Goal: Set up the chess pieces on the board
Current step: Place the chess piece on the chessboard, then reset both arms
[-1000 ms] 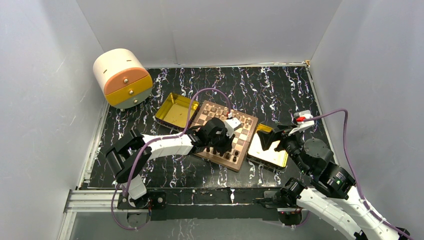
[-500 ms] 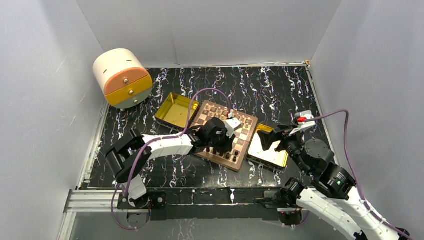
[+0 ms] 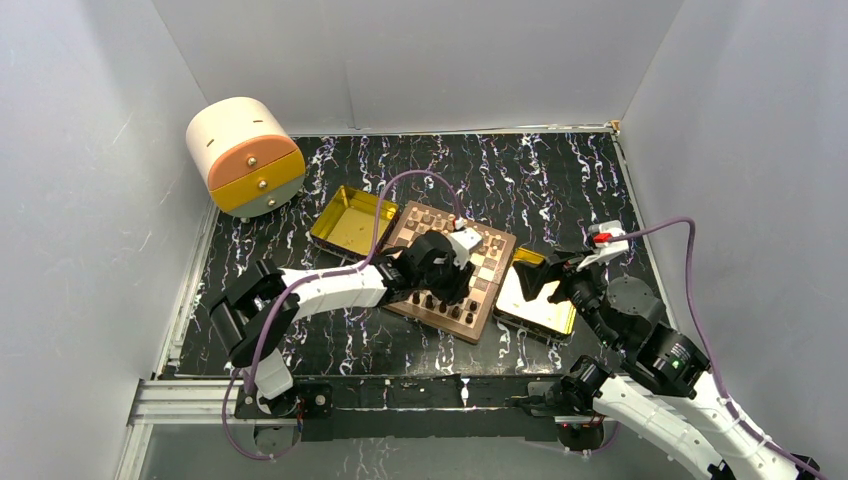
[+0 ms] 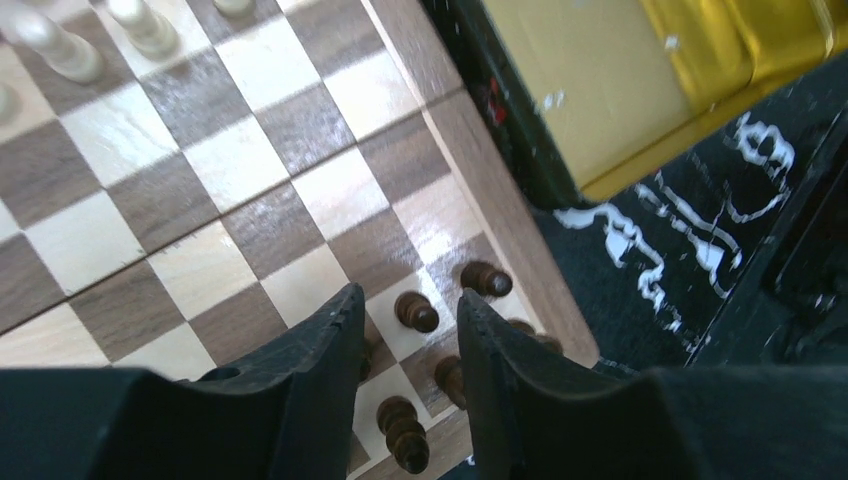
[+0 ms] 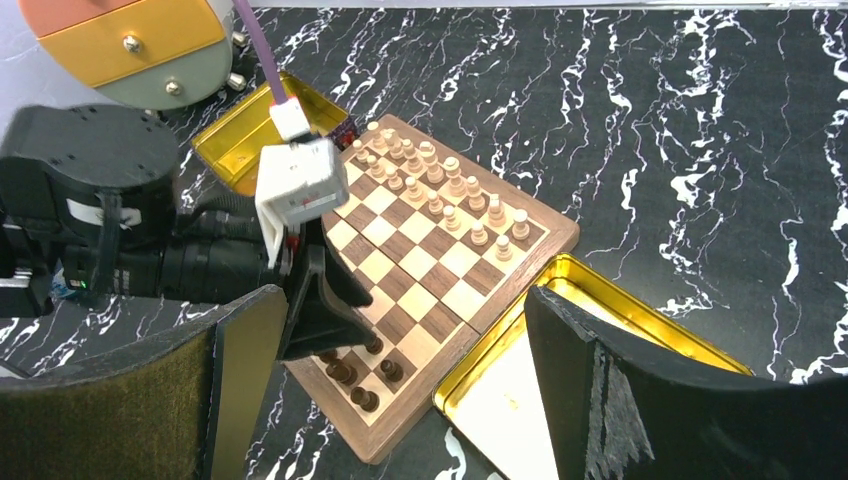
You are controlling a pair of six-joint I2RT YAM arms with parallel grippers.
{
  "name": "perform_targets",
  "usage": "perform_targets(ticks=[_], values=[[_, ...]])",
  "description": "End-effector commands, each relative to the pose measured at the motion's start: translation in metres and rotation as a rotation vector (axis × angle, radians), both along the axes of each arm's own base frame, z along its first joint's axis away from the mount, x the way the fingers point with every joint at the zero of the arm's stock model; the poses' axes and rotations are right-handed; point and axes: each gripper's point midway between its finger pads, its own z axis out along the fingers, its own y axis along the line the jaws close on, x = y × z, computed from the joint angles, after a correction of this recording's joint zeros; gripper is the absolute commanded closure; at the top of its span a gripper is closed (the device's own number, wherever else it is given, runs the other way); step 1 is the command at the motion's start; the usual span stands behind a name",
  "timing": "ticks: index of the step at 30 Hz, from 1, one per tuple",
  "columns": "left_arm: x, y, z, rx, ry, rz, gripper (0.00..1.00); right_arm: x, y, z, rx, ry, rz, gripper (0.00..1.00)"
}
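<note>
Pawn (image 4: 415, 312), dark and upright near the near right corner of the board (image 4: 230, 160), sits in line with the gap of the left gripper (image 4: 408, 305), spread and empty; right gripper (image 5: 395, 310), also spread and empty, hangs over the right gold tray (image 5: 490, 400), so left arm is nearer

Checkered wooden board (image 5: 425, 275) lying flat, tan pieces (image 5: 495, 212) upright along far rows, dark pieces (image 5: 366, 400) at near corner.
</note>
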Motion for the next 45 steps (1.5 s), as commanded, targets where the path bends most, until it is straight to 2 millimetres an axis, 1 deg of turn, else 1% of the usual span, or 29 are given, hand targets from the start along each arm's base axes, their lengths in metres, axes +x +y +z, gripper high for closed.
perform_targets(ticks=[1, 4, 7, 10, 12, 13, 14, 15, 19, 23, 28, 32, 37, 42, 45], values=[[0.023, -0.012, 0.07, -0.118, -0.084, 0.11, 0.59, 0.001, 0.007, 0.0, 0.049, 0.027, -0.002, 0.01], [0.037, -0.008, 0.094, -0.141, -0.111, 0.196, 0.51, 0.0, 0.012, -0.009, 0.053, 0.073, 0.009, 0.01], [0.055, 0.004, 0.116, -0.149, -0.128, 0.308, 0.43, 0.0, 0.015, -0.019, 0.065, 0.13, -0.003, 0.01], [0.074, 0.026, 0.132, -0.153, -0.102, 0.45, 0.36, -0.001, 0.017, -0.029, 0.072, 0.191, -0.018, 0.01], [0.085, 0.044, 0.137, -0.162, -0.058, 0.541, 0.31, -0.002, 0.02, -0.034, 0.078, 0.233, -0.021, 0.01], [0.09, 0.052, 0.139, -0.169, -0.033, 0.577, 0.27, -0.003, 0.022, -0.036, 0.076, 0.25, -0.016, 0.01], [0.092, 0.059, 0.141, -0.171, -0.015, 0.601, 0.15, -0.004, 0.024, -0.037, 0.076, 0.265, -0.012, 0.01], [0.093, 0.065, 0.143, -0.17, -0.009, 0.613, 0.12, -0.003, 0.025, -0.038, 0.081, 0.279, -0.015, 0.01], [0.086, 0.085, 0.155, -0.167, -0.044, 0.631, 0.11, -0.003, 0.03, -0.043, 0.089, 0.334, -0.027, 0.01], [0.077, 0.109, 0.167, -0.2, -0.08, 0.689, 0.1, 0.001, 0.027, -0.046, 0.104, 0.397, -0.105, 0.01], [0.057, 0.128, 0.166, -0.206, -0.087, 0.679, 0.1, 0.004, 0.028, -0.046, 0.094, 0.419, -0.121, 0.01], [0.046, 0.139, 0.166, -0.226, -0.098, 0.669, 0.1, 0.005, 0.031, -0.046, 0.111, 0.418, -0.123, 0.01], [0.043, 0.149, 0.162, -0.224, -0.127, 0.683, 0.1, 0.006, 0.033, -0.048, 0.11, 0.426, -0.123, 0.01], [0.042, 0.149, 0.164, -0.243, -0.131, 0.68, 0.1, 0.007, 0.031, -0.046, 0.116, 0.421, -0.133, 0.01], [0.04, 0.147, 0.165, -0.258, -0.123, 0.67, 0.1, 0.008, 0.03, -0.041, 0.129, 0.404, -0.137, 0.01]])
